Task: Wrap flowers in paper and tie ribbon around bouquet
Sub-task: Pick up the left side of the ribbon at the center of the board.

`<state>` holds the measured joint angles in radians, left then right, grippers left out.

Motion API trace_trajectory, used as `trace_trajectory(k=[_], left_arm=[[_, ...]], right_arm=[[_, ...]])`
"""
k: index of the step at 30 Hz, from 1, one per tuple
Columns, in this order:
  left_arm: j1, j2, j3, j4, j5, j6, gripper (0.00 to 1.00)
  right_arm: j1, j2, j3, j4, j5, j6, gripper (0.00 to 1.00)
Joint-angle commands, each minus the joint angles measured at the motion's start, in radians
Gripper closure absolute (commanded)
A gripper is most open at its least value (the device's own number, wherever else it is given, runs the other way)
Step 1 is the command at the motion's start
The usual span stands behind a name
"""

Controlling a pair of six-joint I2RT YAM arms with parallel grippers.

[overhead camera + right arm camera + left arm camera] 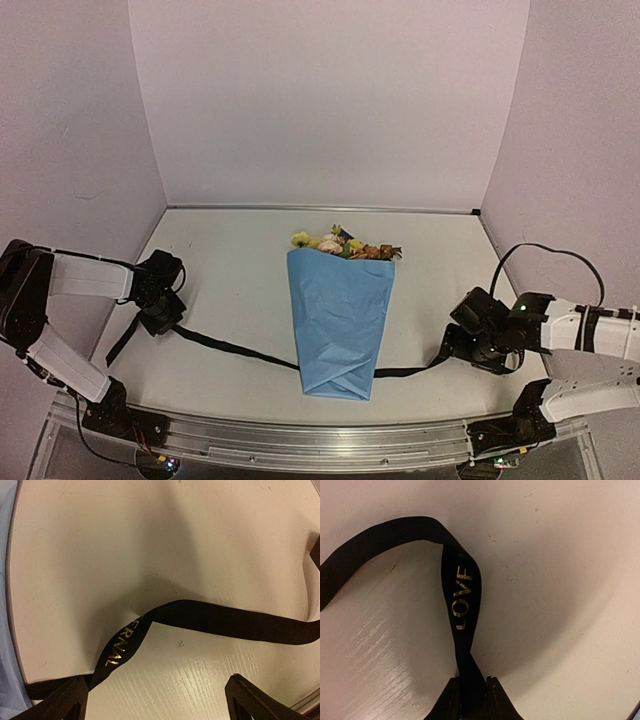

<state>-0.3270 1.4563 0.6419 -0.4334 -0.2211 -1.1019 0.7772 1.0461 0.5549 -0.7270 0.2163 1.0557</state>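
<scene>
The bouquet (340, 320), a light-blue paper cone, lies mid-table with its narrow end toward me. The flowers (345, 245), yellow, cream and orange-brown, show above its wide far end. The black ribbon (235, 350) runs under the cone's narrow end, out to both sides. My left gripper (163, 318) is shut on the ribbon's left part. In the left wrist view the ribbon (462, 595), with gold lettering, twists up from between the closed fingers of the left gripper (471, 692). My right gripper (155, 700) stands open low over the table, and the ribbon (220, 620) arches across just ahead of its fingers. In the top view the right gripper (453, 346) sits at the ribbon's right end.
Pale walls close the table in on the left, back and right. An aluminium rail (320, 440) runs along the near edge between the arm bases. A black cable (540, 250) loops above the right arm. The blue paper's edge (6, 630) shows at the left of the right wrist view.
</scene>
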Motion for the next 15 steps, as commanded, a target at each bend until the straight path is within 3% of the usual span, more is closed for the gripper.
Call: trace_trajectory(k=[1, 4, 8, 15], left_arm=[[0.004, -0.007, -0.006, 0.048, 0.002, 0.012, 0.88], [0.004, -0.02, -0.007, 0.059, 0.004, 0.025, 0.99], [0.004, -0.046, -0.021, 0.077, 0.008, 0.033, 1.0], [0.005, -0.094, -0.036, 0.074, -0.01, 0.046, 1.0]], right_arm=[[-0.01, 0.052, 0.011, 0.006, 0.057, 0.094, 0.02], [-0.012, 0.089, 0.016, 0.041, 0.063, 0.152, 0.02], [-0.014, 0.154, 0.026, 0.11, 0.083, 0.189, 0.05], [-0.033, 0.21, 0.001, 0.178, 0.135, 0.215, 0.21]])
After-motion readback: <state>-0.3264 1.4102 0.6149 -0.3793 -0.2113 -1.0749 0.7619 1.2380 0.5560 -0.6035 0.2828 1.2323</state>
